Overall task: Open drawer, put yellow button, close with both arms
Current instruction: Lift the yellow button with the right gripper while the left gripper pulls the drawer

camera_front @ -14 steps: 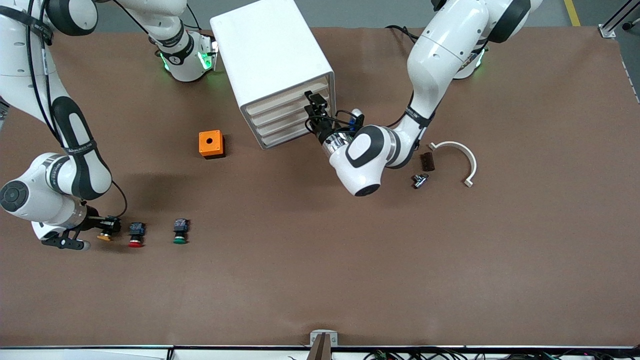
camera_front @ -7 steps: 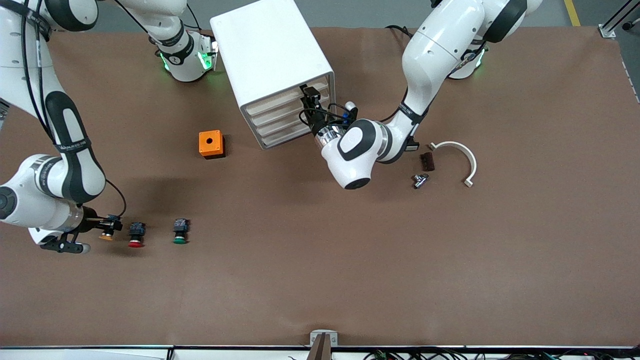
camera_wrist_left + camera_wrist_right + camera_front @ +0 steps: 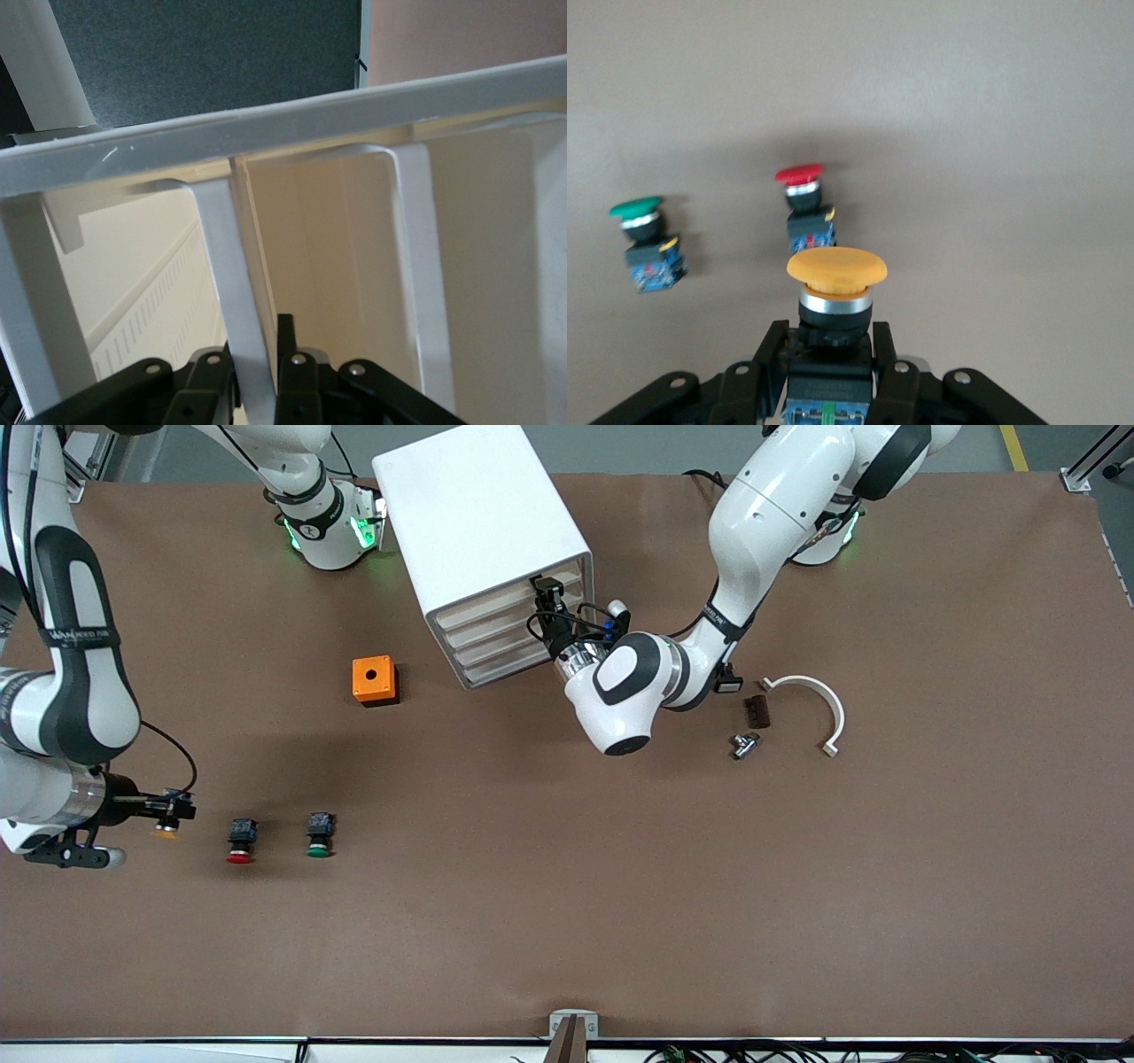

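Front view shows the two halves of the job well apart. The left gripper point(image 3: 549, 602) is pressed against the face of the white cabinet point(image 3: 483, 540), at the level of the drawer point(image 3: 509, 607), the uppermost of four. In the left wrist view its fingers point(image 3: 297, 372) are pinched tight on a thin white upright strip of the handle point(image 3: 235, 301), and the drawer looks shut.

The right gripper point(image 3: 173, 810) is at the right arm's end of the table, clamped on the black body of the yellow button point(image 3: 835, 270), cap pointing away from the wrist; the button is lifted well clear of the table point(image 3: 620, 886). The red button point(image 3: 240, 841) and green button point(image 3: 319, 834) stand beside it.

From the drawer, the button lies nearer the front camera, toward the right arm's end, so I judge the pull must come first.
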Controlling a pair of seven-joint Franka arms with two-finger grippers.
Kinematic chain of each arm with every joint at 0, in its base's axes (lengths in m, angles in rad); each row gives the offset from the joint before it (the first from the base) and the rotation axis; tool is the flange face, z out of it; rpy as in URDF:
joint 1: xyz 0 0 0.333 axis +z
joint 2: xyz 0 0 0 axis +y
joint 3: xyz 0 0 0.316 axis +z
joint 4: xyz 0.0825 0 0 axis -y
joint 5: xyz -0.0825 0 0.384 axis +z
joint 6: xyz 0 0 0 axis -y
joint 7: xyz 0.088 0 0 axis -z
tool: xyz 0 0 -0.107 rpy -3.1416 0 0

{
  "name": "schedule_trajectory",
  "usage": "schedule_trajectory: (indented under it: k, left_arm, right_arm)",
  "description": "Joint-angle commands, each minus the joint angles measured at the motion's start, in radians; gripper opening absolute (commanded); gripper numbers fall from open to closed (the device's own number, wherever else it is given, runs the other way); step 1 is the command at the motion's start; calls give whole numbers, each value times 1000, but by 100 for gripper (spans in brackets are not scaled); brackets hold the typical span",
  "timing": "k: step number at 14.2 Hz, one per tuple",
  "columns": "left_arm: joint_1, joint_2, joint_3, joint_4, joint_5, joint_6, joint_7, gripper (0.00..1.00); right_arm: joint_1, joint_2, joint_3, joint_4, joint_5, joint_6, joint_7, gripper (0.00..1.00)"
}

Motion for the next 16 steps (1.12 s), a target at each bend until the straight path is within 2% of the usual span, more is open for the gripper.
schedule_trajectory:
  k: [1,4,7,11,16]
  left_arm:
    - [15,-21,2,-23,-19,8,-14,15]
    - [46,-20,6,-23,-11,8,-14,15]
    - [87,-15,14,-17,-10,10,-12,15]
    - [171,-15,14,-14,-2,27,-12,15]
    - [253,-21,14,-12,18,28,-9,16]
  right_arm:
    - [25,-56,4,8,15,-83,72,0]
    - [66,-108,5,7,18,-161,200,0]
    - [114,-165,4,7,60,-238,355,0]
    - [195,-220,4,7,84,-313,561,0]
    - [333,-246,4,7,100,-327,827,0]
